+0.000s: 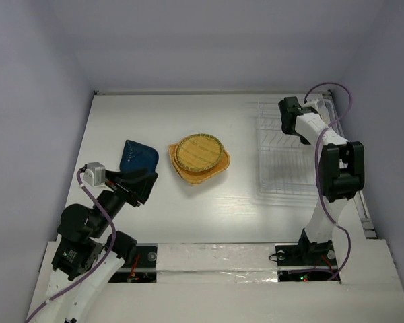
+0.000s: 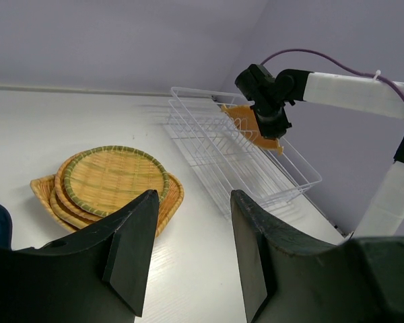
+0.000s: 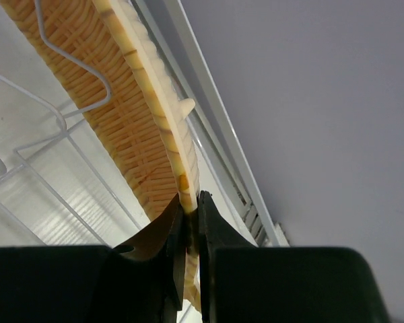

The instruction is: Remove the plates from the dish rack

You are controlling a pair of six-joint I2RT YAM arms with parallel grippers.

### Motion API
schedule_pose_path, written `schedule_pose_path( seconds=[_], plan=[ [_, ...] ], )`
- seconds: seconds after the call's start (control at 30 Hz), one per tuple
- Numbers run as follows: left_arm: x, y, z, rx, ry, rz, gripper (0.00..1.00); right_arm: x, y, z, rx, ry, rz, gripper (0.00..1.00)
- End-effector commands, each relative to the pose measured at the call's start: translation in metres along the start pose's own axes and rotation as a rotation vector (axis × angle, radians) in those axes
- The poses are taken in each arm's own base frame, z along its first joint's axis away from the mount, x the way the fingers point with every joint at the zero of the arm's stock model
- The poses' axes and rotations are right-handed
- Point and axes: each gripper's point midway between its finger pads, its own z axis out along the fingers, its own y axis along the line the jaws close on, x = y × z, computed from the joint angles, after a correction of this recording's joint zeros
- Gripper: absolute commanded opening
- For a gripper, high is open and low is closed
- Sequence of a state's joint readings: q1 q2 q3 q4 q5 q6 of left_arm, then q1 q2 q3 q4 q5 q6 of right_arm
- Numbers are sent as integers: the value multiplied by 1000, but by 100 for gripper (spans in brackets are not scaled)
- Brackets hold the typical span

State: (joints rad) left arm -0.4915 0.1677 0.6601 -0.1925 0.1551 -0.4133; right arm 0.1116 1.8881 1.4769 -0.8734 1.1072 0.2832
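your right fingers [image 3: 178,232] are clenched on the rim of the leaf-shaped plate [image 3: 121,128]. the plate stands on edge among the prongs at the far end of the dish rack [image 1: 283,161], next to the rack's outer wire wall. the rack sits on the right side of the counter [image 1: 209,215].

your left fingers [image 1: 140,187] are spread apart with nothing between them, low over the counter's left side. the dark blue dish [image 1: 136,156] lies just beyond them; it may be touching them, but the overhead view is too coarse to say.

in the middle of the counter, well apart from the rack, the round plate [image 1: 197,151] lies flat on top of the rounded-square plate [image 1: 188,176].
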Motion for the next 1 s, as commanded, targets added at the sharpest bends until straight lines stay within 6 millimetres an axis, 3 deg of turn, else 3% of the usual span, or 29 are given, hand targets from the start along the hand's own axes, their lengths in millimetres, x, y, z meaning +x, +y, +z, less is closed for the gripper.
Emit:
schedule_pose_path(
  seconds=[0.0,0.23,0.33,0.5,0.7,0.97],
  plan=[
    [-8,-6,1,23,-32,-1,44,-44,-49,-26,134,-121,172,0],
    [-7,-5,1,20,-27,-2,44,-62,-87,-46,203,-163,224,0],
    [-7,-4,1,16,-27,-2,44,-70,-90,-49,178,-177,236,0],
    [-7,-3,2,9,-25,-4,44,-62,-75,-43,203,-170,187,0],
    [-6,-2,3,7,-23,-3,44,-41,-38,-27,223,-141,106,0],
    [-5,-2,3,7,-19,-3,44,-19,2,-24,258,-134,67,0]
  ],
)
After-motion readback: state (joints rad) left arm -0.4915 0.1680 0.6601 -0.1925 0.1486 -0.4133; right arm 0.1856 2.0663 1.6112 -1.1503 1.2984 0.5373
